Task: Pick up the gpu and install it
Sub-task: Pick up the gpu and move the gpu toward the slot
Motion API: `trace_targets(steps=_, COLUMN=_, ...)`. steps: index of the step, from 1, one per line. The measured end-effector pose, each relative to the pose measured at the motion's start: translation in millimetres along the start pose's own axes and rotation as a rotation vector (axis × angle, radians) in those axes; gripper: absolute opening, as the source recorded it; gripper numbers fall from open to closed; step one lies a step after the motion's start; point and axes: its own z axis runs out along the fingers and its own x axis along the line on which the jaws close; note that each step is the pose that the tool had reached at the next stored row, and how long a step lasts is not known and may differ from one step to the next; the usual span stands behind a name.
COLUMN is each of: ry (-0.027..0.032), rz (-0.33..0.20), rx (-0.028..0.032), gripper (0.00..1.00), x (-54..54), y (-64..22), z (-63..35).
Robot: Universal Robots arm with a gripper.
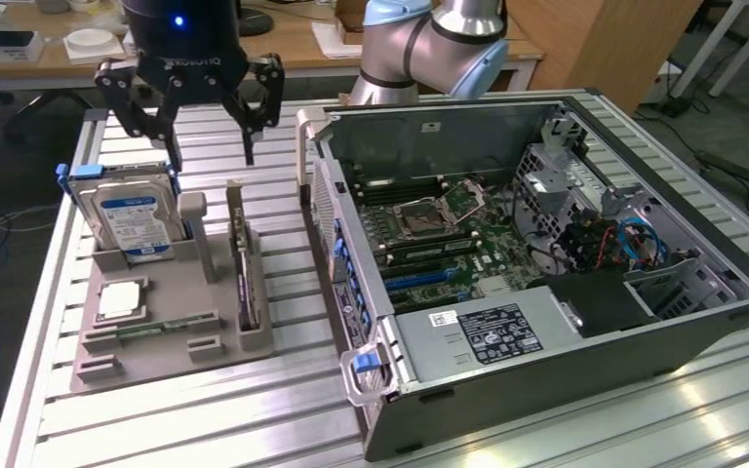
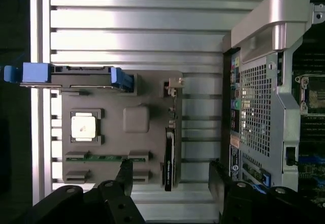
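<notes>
The gpu stands on its edge in a slot along the grey holder, on the side nearest the computer case. In the wrist view the gpu appears as a thin dark strip, its silvery bracket at the far end. My gripper hangs open above the holder's back end, well clear of the card. The wrist view has the gripper centred over the card, one black finger on each side of its line. Nothing is held.
The holder also carries a silver hard drive with a blue label, a square processor and a green memory stick. The open computer case lies at the exterior view's right, motherboard exposed. The table is ribbed aluminium.
</notes>
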Motion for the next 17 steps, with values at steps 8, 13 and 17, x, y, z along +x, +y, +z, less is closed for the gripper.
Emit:
trace_targets(steps=8, ry=0.0003, rz=0.000, rx=0.0000, gripper=0.71, x=0.1, y=-2.6, z=14.4)
trace_targets(steps=13, ry=0.0072, rz=-0.026, rx=-0.0001, gripper=0.71, x=0.2, y=-4.9, z=23.4)
trace_targets(steps=17, ry=0.0082, rz=-0.034, rx=-0.0002, gripper=0.71, x=-0.1, y=-6.4, z=30.5)
